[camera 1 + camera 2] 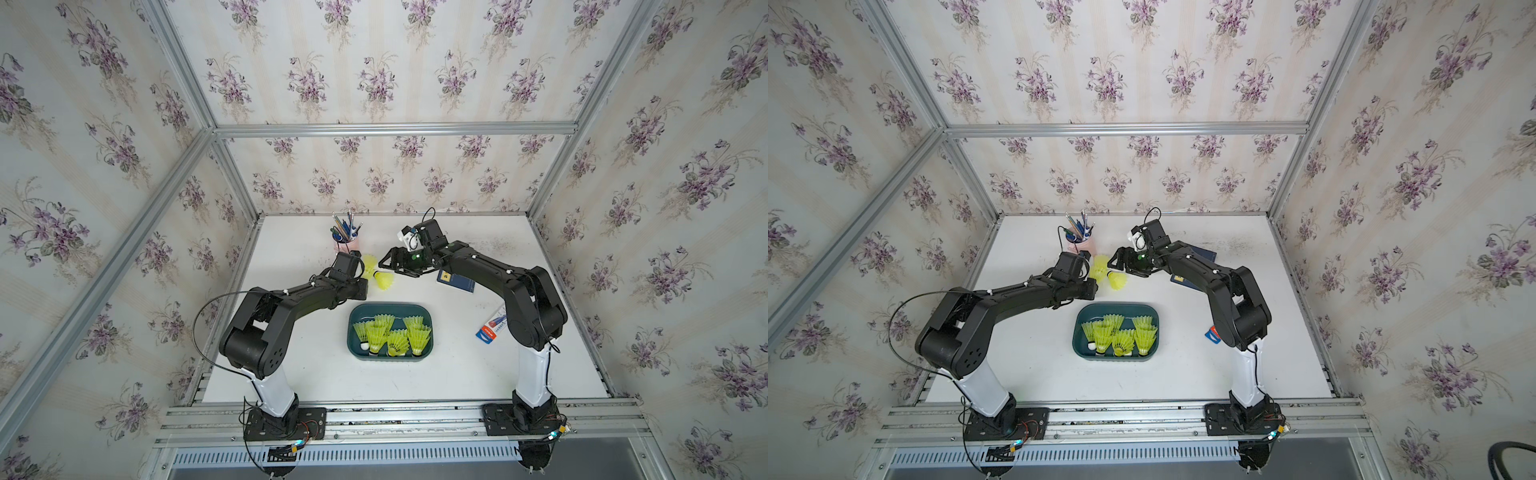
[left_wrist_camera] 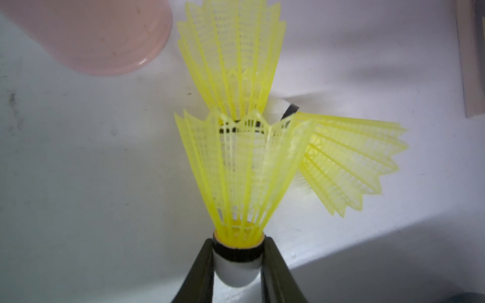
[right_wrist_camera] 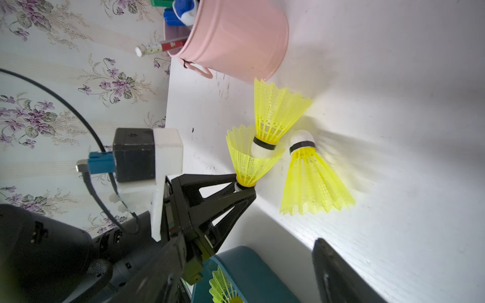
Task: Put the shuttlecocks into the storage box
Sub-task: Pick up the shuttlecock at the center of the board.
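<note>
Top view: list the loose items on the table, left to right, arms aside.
Pink pen cup → loose shuttlecocks → navy book → red, white and blue tube. The storage box overlaps the first two, so it is omitted.

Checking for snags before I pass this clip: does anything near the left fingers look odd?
Yes. The held shuttlecock, pinched at its cork by the left fingers, has a second shuttlecock tip-first inside its skirt near the pink cup. Nested so, lifting one may drag both.
</note>
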Robot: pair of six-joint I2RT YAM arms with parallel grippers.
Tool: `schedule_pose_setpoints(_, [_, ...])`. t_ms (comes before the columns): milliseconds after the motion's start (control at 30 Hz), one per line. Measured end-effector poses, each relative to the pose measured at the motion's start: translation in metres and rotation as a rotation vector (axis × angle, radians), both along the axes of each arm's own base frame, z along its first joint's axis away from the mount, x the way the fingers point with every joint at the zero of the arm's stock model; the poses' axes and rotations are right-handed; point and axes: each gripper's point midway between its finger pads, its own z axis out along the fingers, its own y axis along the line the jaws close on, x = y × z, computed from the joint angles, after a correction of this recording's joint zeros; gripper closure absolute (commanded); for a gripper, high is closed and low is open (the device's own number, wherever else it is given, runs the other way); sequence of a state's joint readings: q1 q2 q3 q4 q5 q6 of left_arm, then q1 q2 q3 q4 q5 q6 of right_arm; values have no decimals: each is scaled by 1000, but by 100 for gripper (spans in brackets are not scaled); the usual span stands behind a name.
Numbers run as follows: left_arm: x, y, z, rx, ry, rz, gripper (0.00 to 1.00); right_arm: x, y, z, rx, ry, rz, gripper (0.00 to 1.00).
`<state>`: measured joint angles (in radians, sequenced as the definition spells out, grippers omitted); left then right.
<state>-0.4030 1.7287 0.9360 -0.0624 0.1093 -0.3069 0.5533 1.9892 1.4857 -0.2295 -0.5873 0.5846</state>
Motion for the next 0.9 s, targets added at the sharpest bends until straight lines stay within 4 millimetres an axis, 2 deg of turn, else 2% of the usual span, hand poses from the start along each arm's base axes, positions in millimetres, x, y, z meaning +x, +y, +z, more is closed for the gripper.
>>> schedule_pose_setpoints(467, [-35,13,4,39,111,11,80,-8,-4,4,-15,45,-4,21])
schedule_pose_setpoints(900, [-56,24,3,112,388,60,82,-27,-8,10,-66,52,49,21])
